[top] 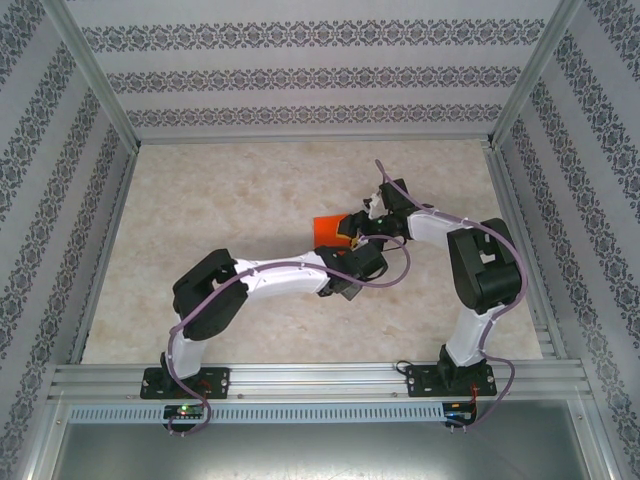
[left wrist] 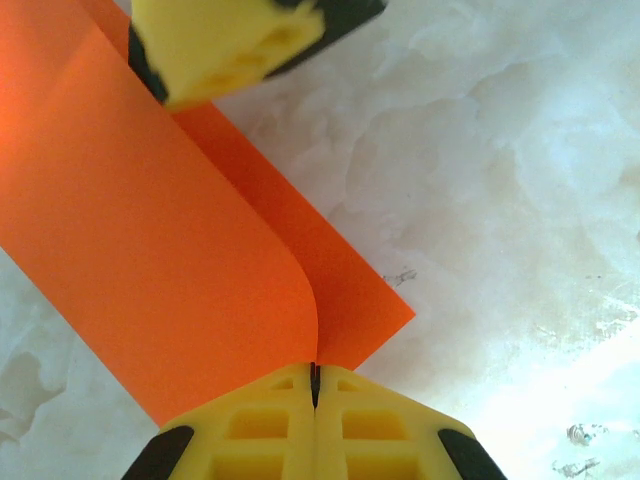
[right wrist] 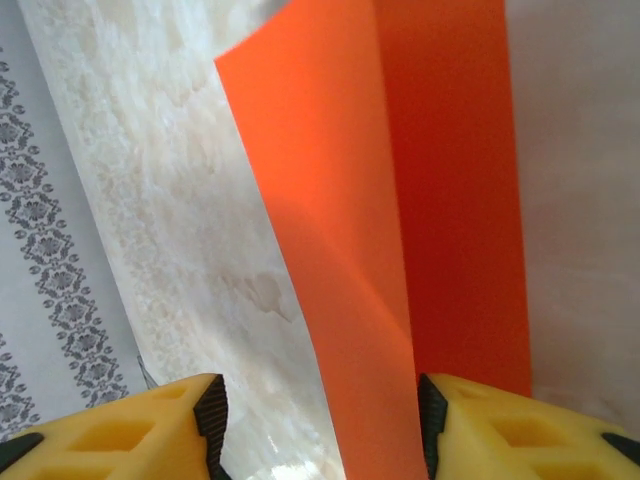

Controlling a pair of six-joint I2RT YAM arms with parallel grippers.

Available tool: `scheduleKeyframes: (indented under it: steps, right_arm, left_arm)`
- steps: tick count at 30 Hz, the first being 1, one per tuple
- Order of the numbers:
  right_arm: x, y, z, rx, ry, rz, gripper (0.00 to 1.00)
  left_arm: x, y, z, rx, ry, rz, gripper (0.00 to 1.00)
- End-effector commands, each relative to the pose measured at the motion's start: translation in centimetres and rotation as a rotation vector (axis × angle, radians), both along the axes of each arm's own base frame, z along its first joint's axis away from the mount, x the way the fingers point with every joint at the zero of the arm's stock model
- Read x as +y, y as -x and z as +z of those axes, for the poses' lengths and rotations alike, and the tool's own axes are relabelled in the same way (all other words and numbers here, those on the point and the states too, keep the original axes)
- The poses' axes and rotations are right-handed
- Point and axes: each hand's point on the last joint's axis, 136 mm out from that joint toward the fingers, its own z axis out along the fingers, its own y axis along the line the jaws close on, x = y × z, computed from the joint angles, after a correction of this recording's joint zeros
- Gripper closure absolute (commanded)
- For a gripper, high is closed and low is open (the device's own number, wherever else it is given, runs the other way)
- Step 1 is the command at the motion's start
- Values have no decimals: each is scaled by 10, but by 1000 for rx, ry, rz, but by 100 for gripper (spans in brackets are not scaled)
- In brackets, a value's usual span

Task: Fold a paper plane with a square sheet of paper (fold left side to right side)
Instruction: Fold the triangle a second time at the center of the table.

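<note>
Marble-look table (top: 250, 200), patterned walls (top: 300, 75) — left gripper (left wrist: 315, 382) pinching orange sheet (left wrist: 150, 250); right gripper (right wrist: 320, 410) agape.

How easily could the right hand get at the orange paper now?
Likely yes: the right hand stands open with the lifted flap of the orange paper between its fingers, nothing blocking.
</note>
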Motion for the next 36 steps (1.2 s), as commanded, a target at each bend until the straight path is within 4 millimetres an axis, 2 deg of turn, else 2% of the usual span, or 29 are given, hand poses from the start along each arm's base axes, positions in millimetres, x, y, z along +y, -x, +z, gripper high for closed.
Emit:
scheduleKeyframes:
  steps: [1,5,10,16,23,29,36]
  right_arm:
    - [-12,-18,49,-171,-28,-18,41]
    - [-32,-21,80,-251,-53,-64,37]
    - [-58,-4,82,-304,46,-87,37]
    - [-63,34,49,-260,70,-79,47]
    - [-35,68,6,-158,82,-15,73]
    - [-15,78,-20,-112,157,34,93]
    - [-14,85,-47,-44,247,68,98]
  left_arm:
    - [5,-5,17,21,108,46,100]
    - [7,-7,21,71,222,73,100]
    - [10,-11,27,130,368,107,100]
    - [13,-22,42,182,559,137,100]
    - [30,-31,40,247,665,200,100]
    - [43,-31,35,279,664,216,100]
    - [68,-30,24,288,541,233,100]
